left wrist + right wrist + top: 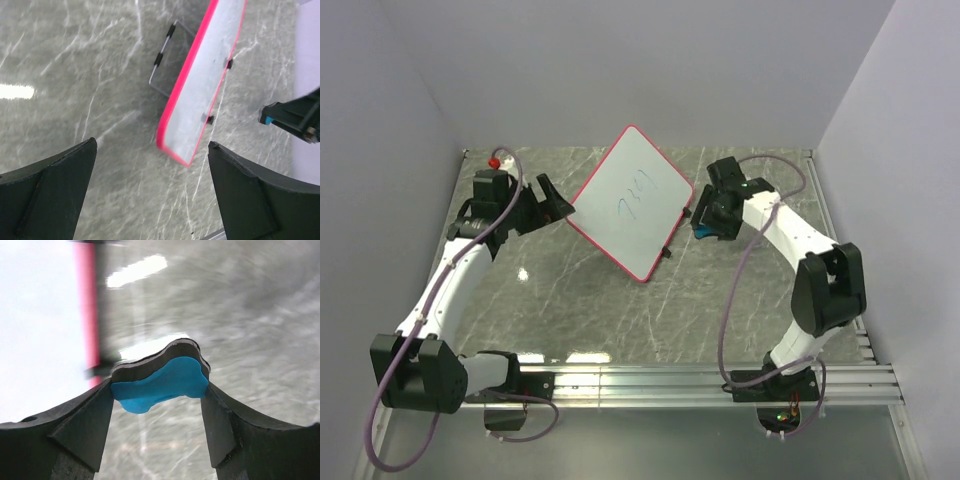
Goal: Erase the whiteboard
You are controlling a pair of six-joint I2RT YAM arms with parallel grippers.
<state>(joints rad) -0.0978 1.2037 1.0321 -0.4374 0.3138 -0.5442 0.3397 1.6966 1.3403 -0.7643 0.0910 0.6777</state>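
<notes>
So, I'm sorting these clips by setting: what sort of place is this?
Probably a robotics lab test cell: the left arm and right arm are bolted to a metal rail at a marble-patterned table, boxed in by plain white walls, with a whiteboard on it.

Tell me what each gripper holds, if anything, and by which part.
The right gripper pinches a small blue bone-shaped eraser with black backing by its two ends. The left gripper stands open, holding nothing.

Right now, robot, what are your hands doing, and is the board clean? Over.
Left gripper open, empty, beside board. Right gripper shut on eraser. Board carries blue marks, unwiped. Nothing seen in the way.
</notes>
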